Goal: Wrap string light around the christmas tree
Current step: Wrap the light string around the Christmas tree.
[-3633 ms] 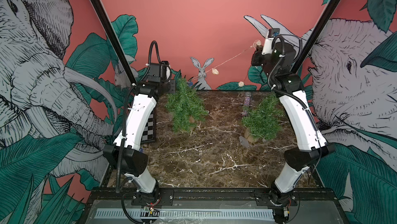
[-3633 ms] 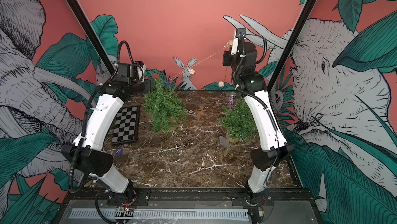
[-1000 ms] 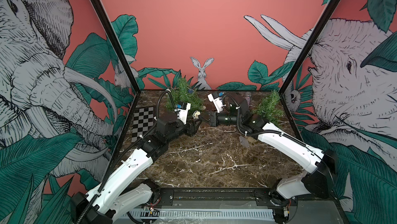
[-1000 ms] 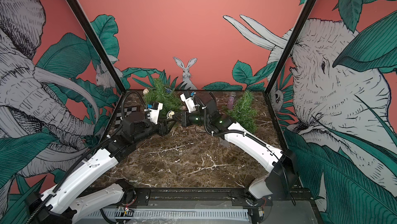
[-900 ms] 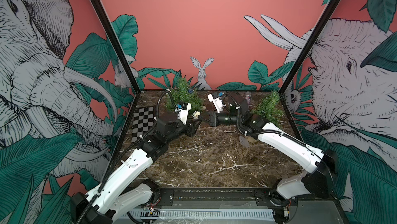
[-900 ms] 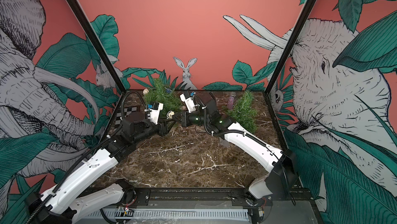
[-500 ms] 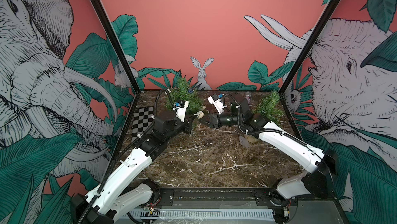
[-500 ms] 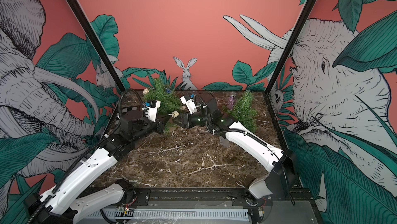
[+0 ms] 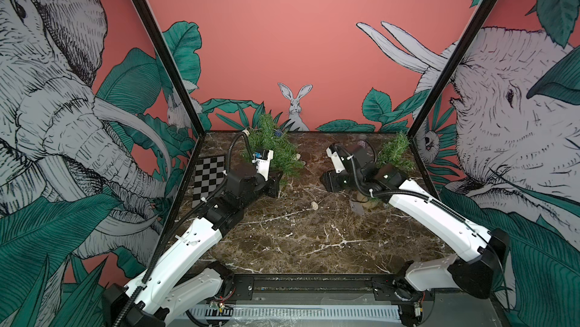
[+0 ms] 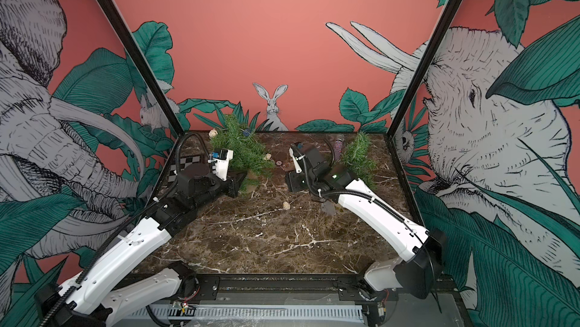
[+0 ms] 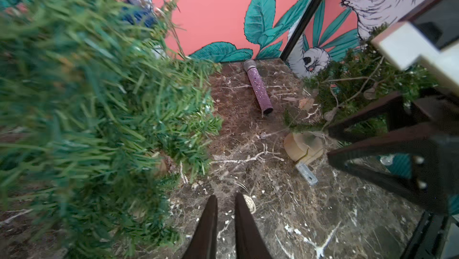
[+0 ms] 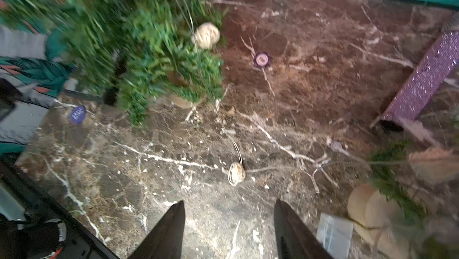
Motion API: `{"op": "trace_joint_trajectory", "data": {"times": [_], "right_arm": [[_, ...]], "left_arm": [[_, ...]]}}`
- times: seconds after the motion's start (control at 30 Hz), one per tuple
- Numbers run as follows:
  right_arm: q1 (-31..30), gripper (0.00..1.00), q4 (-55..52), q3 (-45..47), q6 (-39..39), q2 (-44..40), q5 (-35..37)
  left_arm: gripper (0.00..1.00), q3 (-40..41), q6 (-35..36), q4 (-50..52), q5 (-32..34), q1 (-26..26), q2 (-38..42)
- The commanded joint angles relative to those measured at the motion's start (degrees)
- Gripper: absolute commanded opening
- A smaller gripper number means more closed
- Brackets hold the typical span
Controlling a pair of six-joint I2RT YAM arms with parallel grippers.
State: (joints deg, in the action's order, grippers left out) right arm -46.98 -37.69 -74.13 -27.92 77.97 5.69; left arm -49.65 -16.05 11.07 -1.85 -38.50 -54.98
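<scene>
Found the string light (image 12: 206, 35) only partly on the christmas tree (image 9: 273, 149): one wicker ball (image 10: 213, 133) lodged near the top at the far side, another hanging among the lower branches, and a third, the loose ball (image 9: 314, 205), lying on the surface (image 9: 298, 240) near the trunk but apart from it, tied back to the foliage by a thin wire. Judged the wrap as begun but not finished; could not count full turns through the needles. Reckoned the trailing end as the part left to lift and carry round the tree. Saw the left end effector (image 11: 224, 220) low beside the tree, jaws only a narrow slit apart with nothing visible between them, and the loose ball just beside one tip. Saw the right end effector (image 12: 229, 223) spread wide and empty, poised over the surface short of that same ball. Counted a second small tree (image 9: 394, 153) and a purple microphone (image 11: 258, 88), off to the right, as no part of the job.
</scene>
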Motion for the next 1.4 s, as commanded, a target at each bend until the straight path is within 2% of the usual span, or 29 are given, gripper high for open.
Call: {"op": "trace_joint_trajectory", "data": {"times": [0.0, 0.13, 0.17, 0.27, 0.37, 0.47, 0.53, 0.6, 0.73, 0.8, 0.87, 0.93, 1.0, 1.1, 1.2, 1.37], "right_arm": [[-4.4, 0.6, 1.7, 7.6, -14.9, -1.8, 15.0], [-5.7, 0.66, 8.6, 12.8, -23.7, 2.3, 19.9], [-5.8, 0.72, 11.0, 13.9, -25.3, 3.9, 22.0], [-5.7, 0.79, 12.7, 14.2, -30.6, 8.4, 32.5], [-5.4, 0.89, 16.0, 13.5, -31.2, 11.8, 41.5], [-4.0, 0.89, 12.8, 11.1, -36.0, 16.6, 46.5], [-2.8, 0.87, 18.2, 12.7, -36.6, 18.0, 47.0], [-1.9, 0.85, 28.1, 15.5, -34.6, 19.0, 47.3], [1.0, 0.84, 30.2, 13.5, -39.3, 23.7, 50.2], [2.8, 0.82, 35.4, 13.1, -38.1, 25.3, 50.0], [4.3, 0.78, 43.8, 13.1, -32.4, 27.2, 47.5], [5.6, 0.71, 46.4, 11.9, -30.5, 29.2, 45.6], [6.7, 0.56, 49.5, 12.9, -29.7, 29.8, 43.9], [6.5, 0.22, 59.7, 14.9, -20.4, 29.1, 38.7], [4.5, 0.02, 58.8, 10.6, -10.6, 28.7, 34.3], [3.1, 0.0, 56.4, 3.9, 1.7, 27.2, 32.9]], "left_arm": [[0.31, 4.1, 3.0, -2.2, 5.1, -6.7, -0.2], [0.32, 7.6, 0.7, -5.9, 5.2, -7.6, -1.0], [0.32, 7.8, 0.7, -6.1, 4.9, -7.6, -1.2], [0.33, 7.7, 1.3, -5.4, 4.4, -7.6, -1.2], [0.33, 8.4, 1.6, -5.6, 4.5, -7.6, 0.0], [0.32, 9.3, 1.6, -6.2, 4.3, -7.6, 0.8], [0.32, 9.5, 1.6, -6.2, 3.8, -7.6, 1.0], [0.33, 9.7, 1.8, -6.3, 3.4, -7.6, 1.0], [0.32, 9.1, 2.4, -5.2, 2.7, -7.6, 0.9], [0.32, 9.0, 2.6, -4.7, 2.4, -7.6, 1.2], [0.32, 9.0, 2.6, -4.4, 2.5, -7.7, 1.7], [0.32, 9.1, 2.6, -3.9, 2.6, -7.6, 2.2], [0.32, 9.2, 2.2, -3.1, 3.0, -7.6, 3.0], [0.32, 9.8, 1.8, -2.5, 3.5, -7.6, 4.6], [0.32, 10.7, 1.4, -3.0, 3.7, -7.6, 5.4], [0.31, 10.0, 0.8, -2.3, 3.2, -7.6, 4.9]]}}
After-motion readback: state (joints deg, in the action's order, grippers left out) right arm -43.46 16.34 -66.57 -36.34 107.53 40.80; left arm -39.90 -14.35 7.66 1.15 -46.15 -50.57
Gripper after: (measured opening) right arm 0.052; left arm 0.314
